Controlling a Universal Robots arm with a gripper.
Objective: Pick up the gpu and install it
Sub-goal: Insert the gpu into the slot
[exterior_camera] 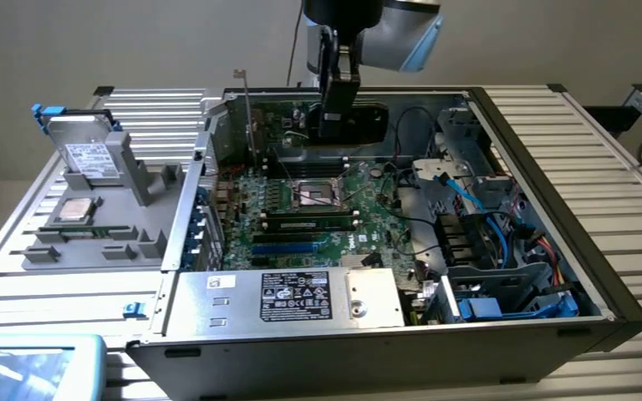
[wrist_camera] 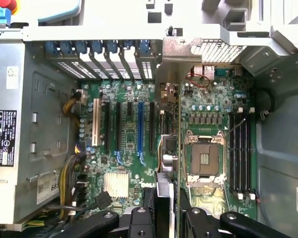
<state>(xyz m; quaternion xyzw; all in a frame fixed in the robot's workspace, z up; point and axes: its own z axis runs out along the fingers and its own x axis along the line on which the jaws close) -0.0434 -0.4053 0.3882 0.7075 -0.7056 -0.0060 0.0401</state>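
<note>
The arm reaches down from above into the open computer case, which lies on its side on a slatted metal table. The gripper hangs over the far part of the case. Its jaws are closed on the graphics card, which stands upright on its long edge. From the exterior view I see the card's green face, and its silver bracket pokes up above the case wall at the far left. The wrist view looks straight down between the black fingers, so the graphics card shows as a thin strip, edge on. It runs from the gripper to the perforated bracket at the case's slotted rear wall. In that view the card sits over the motherboard, between the processor socket and the row of expansion slots that includes a blue slot. I cannot tell whether it is seated in a slot. The exterior view also takes in a grey parts holder just to the left of the case, carrying a hard drive, a processor chip and a memory stick. The power supply fills the near end of the case.
</note>
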